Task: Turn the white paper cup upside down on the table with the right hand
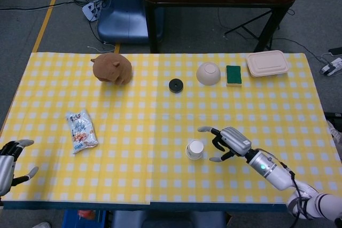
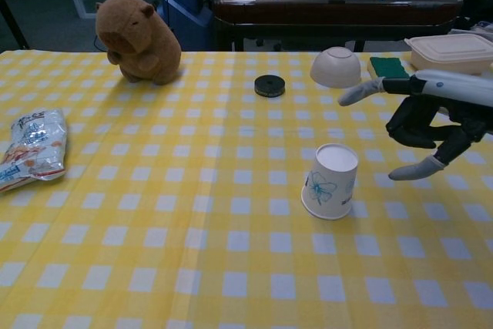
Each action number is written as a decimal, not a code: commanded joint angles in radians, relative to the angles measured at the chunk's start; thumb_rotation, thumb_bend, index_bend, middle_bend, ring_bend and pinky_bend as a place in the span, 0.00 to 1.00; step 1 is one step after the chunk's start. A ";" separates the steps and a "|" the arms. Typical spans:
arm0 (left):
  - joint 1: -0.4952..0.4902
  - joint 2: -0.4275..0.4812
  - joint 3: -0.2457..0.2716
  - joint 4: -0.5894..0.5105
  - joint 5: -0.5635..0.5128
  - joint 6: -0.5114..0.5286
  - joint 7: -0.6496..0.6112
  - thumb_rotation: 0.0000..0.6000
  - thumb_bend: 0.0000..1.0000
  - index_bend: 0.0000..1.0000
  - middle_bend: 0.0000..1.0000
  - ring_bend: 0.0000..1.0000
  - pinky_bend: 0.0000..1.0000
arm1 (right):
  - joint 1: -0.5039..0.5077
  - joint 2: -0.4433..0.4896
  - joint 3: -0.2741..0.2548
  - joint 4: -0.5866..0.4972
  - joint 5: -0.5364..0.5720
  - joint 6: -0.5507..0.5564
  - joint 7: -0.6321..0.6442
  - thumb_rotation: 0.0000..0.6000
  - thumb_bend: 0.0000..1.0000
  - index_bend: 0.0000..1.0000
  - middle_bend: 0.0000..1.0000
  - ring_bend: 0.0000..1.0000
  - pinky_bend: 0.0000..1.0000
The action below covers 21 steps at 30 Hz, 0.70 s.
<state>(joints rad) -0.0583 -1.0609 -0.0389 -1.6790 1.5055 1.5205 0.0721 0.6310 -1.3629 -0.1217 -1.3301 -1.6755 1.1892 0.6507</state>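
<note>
Since the cup [image 2: 330, 181], set rim-down near the table's front edge, looks light and crushable, its wall is best gripped gently by the empty, spread right hand [image 2: 431, 125].

Yellow-and-white checks are covering my table [image 1: 133, 121].
My grey-and-black right hand [image 2: 431, 125] is showing beside a white cup [image 2: 331, 181] bearing a blue flower.

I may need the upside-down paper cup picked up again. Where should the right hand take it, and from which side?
Grip the white paper cup around its side wall, about mid-height, coming in from the cup's right, where the right hand hangs open and apart from it. It stands rim-down with the closed base up, so there is no lip to hook, and the wall tapers upward, so a low-to-middle wrap should slip less.
</note>
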 commanded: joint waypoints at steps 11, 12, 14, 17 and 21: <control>0.002 -0.024 0.008 0.001 0.022 0.013 0.056 1.00 0.19 0.33 0.29 0.23 0.40 | -0.321 0.241 0.009 -0.352 0.153 0.270 -0.834 1.00 0.00 0.23 0.41 0.34 0.40; 0.001 -0.025 0.009 0.000 0.023 0.012 0.060 1.00 0.19 0.33 0.29 0.23 0.40 | -0.336 0.241 0.009 -0.345 0.152 0.287 -0.833 1.00 0.00 0.23 0.40 0.33 0.39; 0.001 -0.028 0.010 -0.001 0.025 0.011 0.073 1.00 0.19 0.34 0.29 0.23 0.40 | -0.368 0.237 0.014 -0.323 0.151 0.324 -0.827 1.00 0.00 0.23 0.40 0.33 0.37; 0.000 -0.032 0.013 -0.003 0.027 0.008 0.087 1.00 0.19 0.35 0.29 0.23 0.40 | -0.405 0.230 0.023 -0.292 0.147 0.366 -0.804 1.00 0.00 0.24 0.40 0.33 0.37; -0.001 -0.042 0.016 0.000 0.030 0.005 0.102 1.00 0.19 0.35 0.29 0.23 0.40 | -0.441 0.225 0.035 -0.254 0.134 0.406 -0.766 1.00 0.00 0.24 0.40 0.33 0.37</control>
<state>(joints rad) -0.0592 -1.1009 -0.0240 -1.6800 1.5351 1.5267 0.1723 0.2010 -1.1359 -0.0925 -1.5942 -1.5367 1.5856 -0.1265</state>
